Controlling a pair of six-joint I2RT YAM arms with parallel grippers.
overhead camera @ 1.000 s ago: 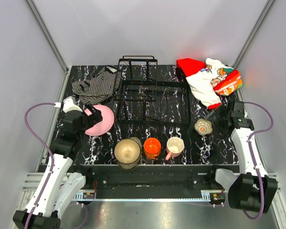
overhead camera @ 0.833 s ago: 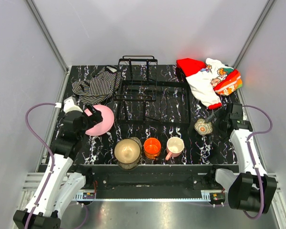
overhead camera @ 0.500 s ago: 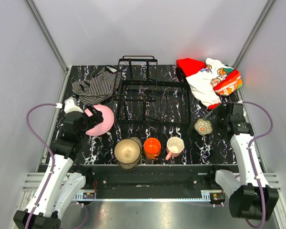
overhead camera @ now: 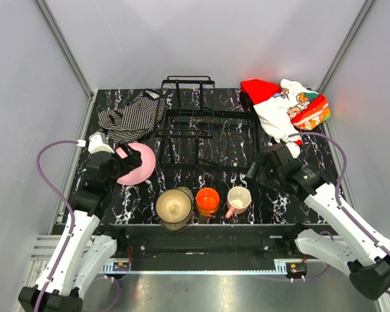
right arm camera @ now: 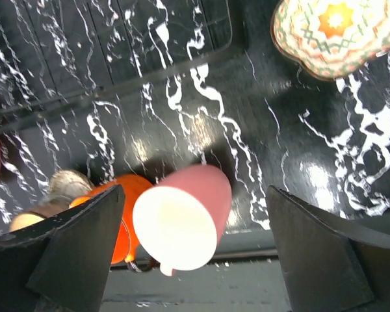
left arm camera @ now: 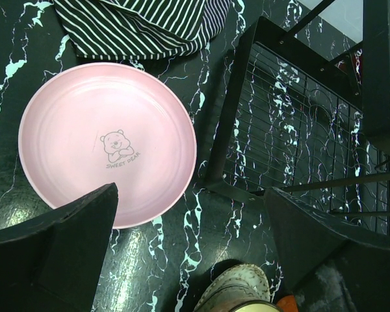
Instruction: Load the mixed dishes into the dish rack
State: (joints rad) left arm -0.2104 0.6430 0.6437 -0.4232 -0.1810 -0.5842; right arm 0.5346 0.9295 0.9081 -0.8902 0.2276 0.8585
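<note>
The black wire dish rack [overhead camera: 208,114] stands at the table's middle back with nothing in it. A pink plate [overhead camera: 140,162] lies left of it, and my left gripper [overhead camera: 125,162] hovers open over its near edge [left arm camera: 190,195]. Along the front stand a tan-gold bowl [overhead camera: 174,205] on a speckled dish, an orange cup [overhead camera: 207,200] and a cream-pink mug [overhead camera: 238,198]. My right gripper [overhead camera: 260,172] hangs open above the mug [right arm camera: 182,221], which shows between its fingers [right arm camera: 195,195]. The floral cup [right arm camera: 331,32] sits behind; the right arm hides it in the top view.
A striped black-white cloth [overhead camera: 127,114] lies at the back left, touching the rack's corner. A red-white printed cloth [overhead camera: 279,107] is bunched at the back right. Grey walls close in the table on three sides.
The right arm has swung left from the table's right edge, past the floral cup, to above the mug. The left arm has not moved.
</note>
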